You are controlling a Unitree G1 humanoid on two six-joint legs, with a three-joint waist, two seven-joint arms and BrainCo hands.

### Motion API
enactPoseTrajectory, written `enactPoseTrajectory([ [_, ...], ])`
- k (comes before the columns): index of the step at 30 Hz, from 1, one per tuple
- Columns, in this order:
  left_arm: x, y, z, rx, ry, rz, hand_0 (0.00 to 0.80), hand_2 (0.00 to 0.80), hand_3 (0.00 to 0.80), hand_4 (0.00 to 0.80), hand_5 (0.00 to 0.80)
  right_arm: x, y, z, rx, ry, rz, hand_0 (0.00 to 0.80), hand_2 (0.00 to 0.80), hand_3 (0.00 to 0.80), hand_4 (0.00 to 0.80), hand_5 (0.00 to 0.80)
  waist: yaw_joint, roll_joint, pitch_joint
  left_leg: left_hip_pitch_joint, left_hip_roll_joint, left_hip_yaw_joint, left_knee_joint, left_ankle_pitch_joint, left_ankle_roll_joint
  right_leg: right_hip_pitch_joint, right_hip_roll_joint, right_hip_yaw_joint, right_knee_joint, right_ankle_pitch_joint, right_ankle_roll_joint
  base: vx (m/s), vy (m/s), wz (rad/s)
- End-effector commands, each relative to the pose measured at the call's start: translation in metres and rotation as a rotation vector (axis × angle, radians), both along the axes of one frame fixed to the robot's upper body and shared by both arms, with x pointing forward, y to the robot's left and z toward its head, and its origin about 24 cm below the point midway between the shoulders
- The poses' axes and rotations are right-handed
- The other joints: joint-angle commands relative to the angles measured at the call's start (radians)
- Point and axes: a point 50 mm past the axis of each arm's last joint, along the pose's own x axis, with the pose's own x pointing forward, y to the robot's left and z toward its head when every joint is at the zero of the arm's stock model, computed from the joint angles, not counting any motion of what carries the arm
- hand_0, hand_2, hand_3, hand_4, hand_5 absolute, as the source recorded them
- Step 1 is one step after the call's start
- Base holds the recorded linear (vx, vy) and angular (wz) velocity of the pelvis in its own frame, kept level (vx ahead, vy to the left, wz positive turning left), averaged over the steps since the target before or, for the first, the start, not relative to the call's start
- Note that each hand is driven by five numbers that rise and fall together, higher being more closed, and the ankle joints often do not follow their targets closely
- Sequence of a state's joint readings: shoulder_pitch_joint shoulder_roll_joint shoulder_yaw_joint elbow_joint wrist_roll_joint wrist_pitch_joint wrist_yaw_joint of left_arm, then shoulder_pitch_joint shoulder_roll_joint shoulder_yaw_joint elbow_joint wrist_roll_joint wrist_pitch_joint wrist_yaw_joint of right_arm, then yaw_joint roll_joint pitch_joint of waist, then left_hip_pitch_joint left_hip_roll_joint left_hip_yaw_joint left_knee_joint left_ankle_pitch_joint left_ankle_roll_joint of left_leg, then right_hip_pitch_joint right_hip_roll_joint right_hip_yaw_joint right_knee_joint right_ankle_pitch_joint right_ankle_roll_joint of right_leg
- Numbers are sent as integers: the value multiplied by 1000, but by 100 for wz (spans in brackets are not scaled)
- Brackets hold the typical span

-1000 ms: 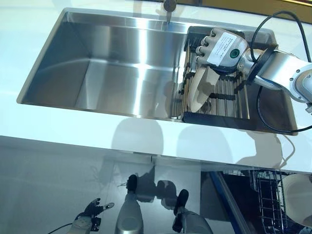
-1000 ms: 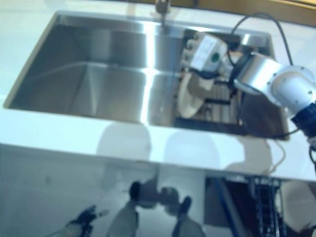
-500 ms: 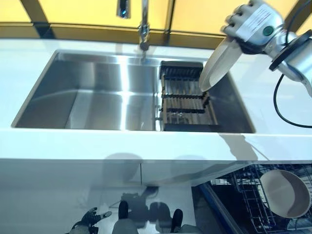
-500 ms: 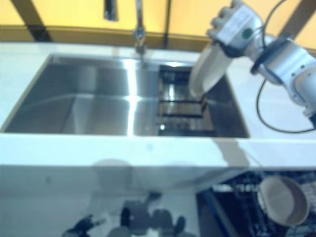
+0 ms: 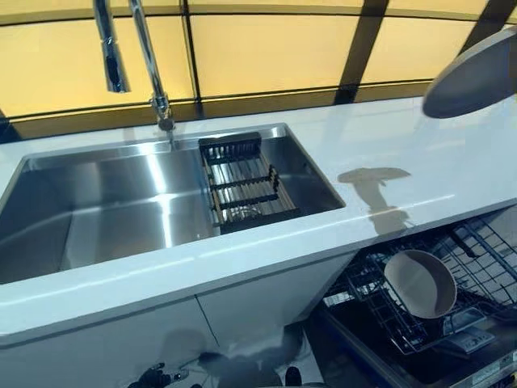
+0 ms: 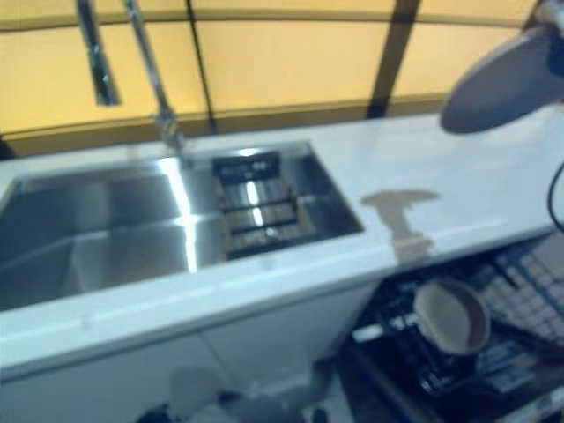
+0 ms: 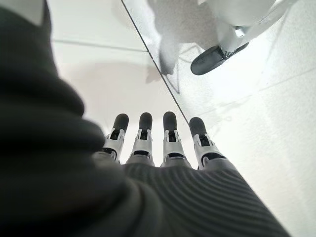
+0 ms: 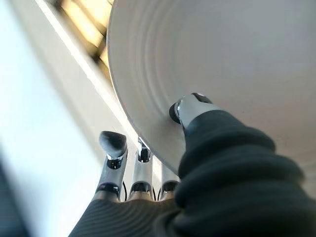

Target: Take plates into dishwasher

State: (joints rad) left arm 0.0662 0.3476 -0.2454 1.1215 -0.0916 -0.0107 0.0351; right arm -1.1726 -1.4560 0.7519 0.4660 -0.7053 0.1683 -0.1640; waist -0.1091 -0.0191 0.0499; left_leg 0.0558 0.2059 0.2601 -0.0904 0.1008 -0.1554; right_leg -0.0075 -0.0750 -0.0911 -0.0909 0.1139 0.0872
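Note:
A pale plate (image 5: 472, 77) hangs in the air at the upper right, above the white counter (image 5: 420, 153). In the right wrist view my right hand (image 8: 197, 112) is shut on this plate (image 8: 222, 54), thumb on its face and fingers behind its rim. The open dishwasher's wire rack (image 5: 477, 250) is at the lower right, below the counter edge, with a beige plate (image 5: 420, 283) standing in it. My left hand (image 7: 168, 143) hangs low over the floor, fingers straight and empty; it also shows at the bottom of the left eye view (image 5: 157, 376).
A steel sink (image 5: 97, 214) fills the left, with a dark slatted drying rack (image 5: 246, 184) at its right end and a tall faucet (image 5: 149, 61) behind it. White cabinet fronts (image 5: 161, 323) lie below the counter.
My right hand has lifted the plate out of the sink's drying rack and carried it up and right over the counter. The camera has turned right, bringing the dishwasher rack further into view.

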Motion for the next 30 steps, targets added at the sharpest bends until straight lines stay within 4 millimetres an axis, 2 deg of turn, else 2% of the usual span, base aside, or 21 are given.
enactPoseTrajectory([
  [1,20,14,8,55,-4,-94,0,0,0,0,0,-31,-32,36,165,-196,-151,800,800,800,800,800,1,-62,9,69,3,1,3,-95,7,23,-40,24,4,-62,95,27,13,-19],
  [5,23,12,8,49,3,-102,0,0,0,0,0,-42,-55,29,255,-191,-223,800,800,800,800,800,-33,-57,6,84,6,21,3,-98,5,18,-38,50,4,-56,94,26,15,-22],
  [13,24,12,8,45,8,-94,0,0,0,0,0,-56,-84,15,388,-171,-318,800,800,800,800,800,-78,-43,3,99,7,51,3,-107,1,-3,-38,91,4,-46,92,22,14,-14],
  [19,28,14,9,45,2,-77,0,0,0,0,0,-58,-101,-8,529,-93,-375,800,800,800,800,800,-103,-32,14,103,6,69,3,-109,-1,-21,-38,109,4,-35,90,5,9,-9],
  [21,29,14,9,44,-4,-75,0,0,0,0,0,-58,-110,-24,622,-22,-417,800,800,800,800,800,-110,-29,22,103,5,75,3,-109,-2,-29,-40,113,4,-31,88,-8,12,-9],
  [26,33,14,10,44,-10,-80,0,0,0,0,0,-55,-118,-45,747,78,-441,800,800,800,800,800,-111,-29,34,100,4,76,3,-108,-4,-39,-43,113,4,-25,84,-11,2,-7],
  [30,36,14,11,45,-14,-87,0,0,0,0,0,-45,-112,-59,834,166,-429,800,800,800,800,800,-111,-28,42,98,2,73,3,-106,-3,-48,-45,113,4,-18,80,0,0,0],
])
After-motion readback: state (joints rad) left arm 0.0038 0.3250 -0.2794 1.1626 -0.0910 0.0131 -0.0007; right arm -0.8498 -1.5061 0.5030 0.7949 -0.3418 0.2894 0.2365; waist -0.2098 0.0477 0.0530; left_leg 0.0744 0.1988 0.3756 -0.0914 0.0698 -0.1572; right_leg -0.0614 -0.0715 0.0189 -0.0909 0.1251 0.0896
